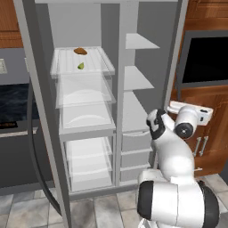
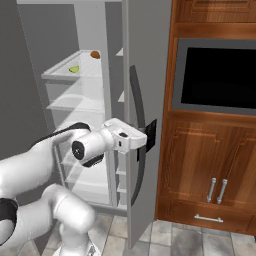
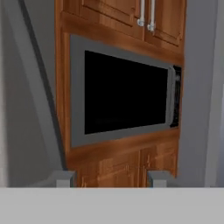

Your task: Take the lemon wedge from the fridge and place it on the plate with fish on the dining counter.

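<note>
We see the lemon wedge [image 1: 81, 66] on the open fridge [image 1: 113, 111]'s top shelf (just in front of a brown food item [image 1: 80, 51]). Our gripper [image 2: 150, 136] stands parted and empty by the door's handle [image 2: 138, 125], facing the built-in microwave [image 3: 127, 94].

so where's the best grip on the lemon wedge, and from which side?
Pinch the lemon wedge across its narrow width, coming in level through the fridge's open front. It lies flat on the top translucent shelf, nearer the front edge, apart from the brown oval food behind it. The tool appears part open, with nothing between its fingers.
</note>
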Tool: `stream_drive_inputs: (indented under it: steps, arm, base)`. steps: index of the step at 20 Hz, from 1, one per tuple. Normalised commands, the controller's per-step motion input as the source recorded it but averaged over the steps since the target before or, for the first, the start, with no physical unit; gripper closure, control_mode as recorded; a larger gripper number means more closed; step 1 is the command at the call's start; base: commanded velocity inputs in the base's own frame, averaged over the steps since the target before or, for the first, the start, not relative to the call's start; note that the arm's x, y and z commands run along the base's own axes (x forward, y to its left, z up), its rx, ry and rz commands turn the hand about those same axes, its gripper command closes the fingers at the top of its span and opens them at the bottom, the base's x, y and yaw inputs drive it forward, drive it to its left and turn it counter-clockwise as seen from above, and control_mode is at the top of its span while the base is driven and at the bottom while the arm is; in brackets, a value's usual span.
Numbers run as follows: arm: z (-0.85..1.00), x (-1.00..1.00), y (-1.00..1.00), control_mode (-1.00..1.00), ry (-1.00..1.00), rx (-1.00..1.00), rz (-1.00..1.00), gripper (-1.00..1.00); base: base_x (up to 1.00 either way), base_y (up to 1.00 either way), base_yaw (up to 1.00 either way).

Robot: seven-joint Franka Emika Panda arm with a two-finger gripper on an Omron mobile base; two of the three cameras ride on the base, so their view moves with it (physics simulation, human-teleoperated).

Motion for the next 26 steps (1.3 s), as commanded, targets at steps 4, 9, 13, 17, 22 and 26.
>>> stream_drive_inputs:
  steps: [4,9,13,17,22,26]
  arm:
    - [0.48,-0.56,0.83,-1.00,0.01,0.11,-0.32,-1.00]
    - [0.54,-0.08,1.00,-1.00,-0.05,0.13,-0.28,-1.00]
    - [0.80,0.18,0.99,-1.00,-0.11,0.19,-0.22,-1.00]
    - [0.76,0.65,0.76,-1.00,-0.04,0.22,-0.19,-1.00]
    - [0.44,1.00,0.08,-1.00,0.24,0.19,-0.08,-1.00]
    - [0.13,1.00,-0.31,-1.00,0.44,0.17,0.00,-1.00]
  base:
    - [0.00,0.00,0.00]
    - [0.00,0.00,0.00]
    - [0.00,0.00,0.00]
    - [0.00,0.00,0.00]
    - [0.00,0.00,0.00]
    - [0.00,0.00,0.00]
